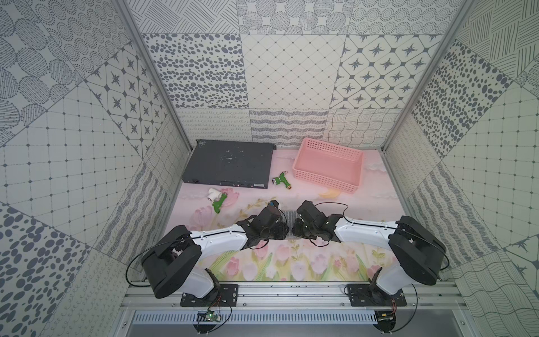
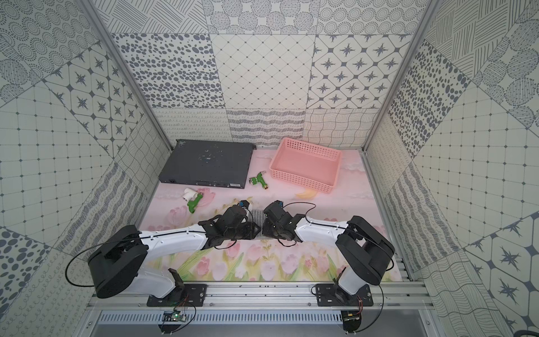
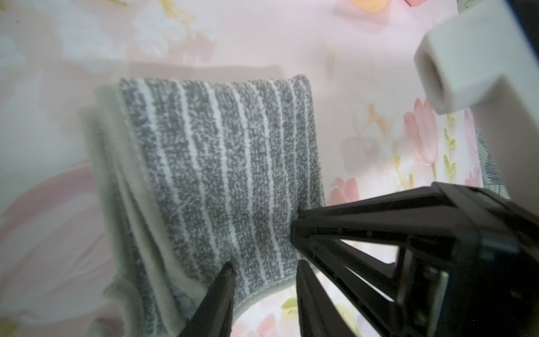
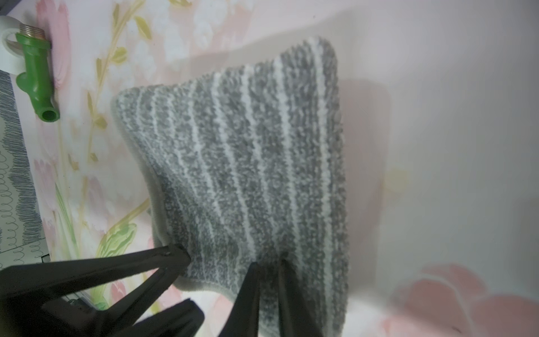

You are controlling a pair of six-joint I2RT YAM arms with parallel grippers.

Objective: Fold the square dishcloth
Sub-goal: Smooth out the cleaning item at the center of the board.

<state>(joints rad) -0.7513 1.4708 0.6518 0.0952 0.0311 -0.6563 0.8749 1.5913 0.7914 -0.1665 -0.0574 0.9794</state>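
Note:
The square dishcloth [image 3: 221,175], grey and fuzzy with thin whitish stripes and a plain hem, lies folded on the flowered mat. In both top views only a sliver of the dishcloth [image 1: 289,217] [image 2: 257,216] shows between the two wrists, which meet over it. My left gripper [image 3: 265,268] is open, one fingertip on the cloth and the other at its hemmed edge. My right gripper [image 4: 268,264] is shut on a small pinch of the cloth [image 4: 248,160] near the same hem. The fingers [image 4: 175,253] of the left gripper touch the cloth's corner beside it.
A dark grey flat box [image 1: 230,163] lies at the back left, a pink basket [image 1: 329,169] at the back right. A green fitting [image 1: 281,179] sits between them. A green and white fitting [image 1: 217,201] lies behind the left arm. A yellow piece [image 1: 328,193] lies before the basket.

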